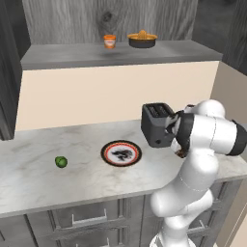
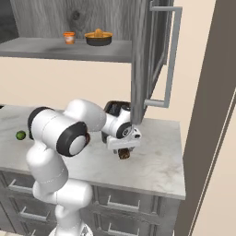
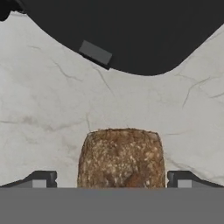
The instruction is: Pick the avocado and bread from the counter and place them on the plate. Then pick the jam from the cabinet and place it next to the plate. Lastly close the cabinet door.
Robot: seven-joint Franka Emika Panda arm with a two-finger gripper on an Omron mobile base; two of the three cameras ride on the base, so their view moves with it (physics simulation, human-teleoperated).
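My left base camera sits behind the arm, looking forward and down over the counter (image 1: 38, 164). My right base camera does likewise from the other side, with the arm at seven o'clock. Both share the cabinet (image 1: 120, 55) shelf and counter. My hand camera looks down, very close, probably straight, with the bread (image 3: 121, 157) at six o'clock.

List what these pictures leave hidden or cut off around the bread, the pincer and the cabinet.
- Bread: hand view, its near end is hidden by the grey band at the bottom; left base view, the arm hides nearly all of it.
- Pincer: open, but whether its fingertips touch the bread cannot be told.
- Toaster: hand view, cropped by the top edge.
- Jam: left base view, label too small to read.
- Cabinet door: right base view, seen edge-on, top cut off.
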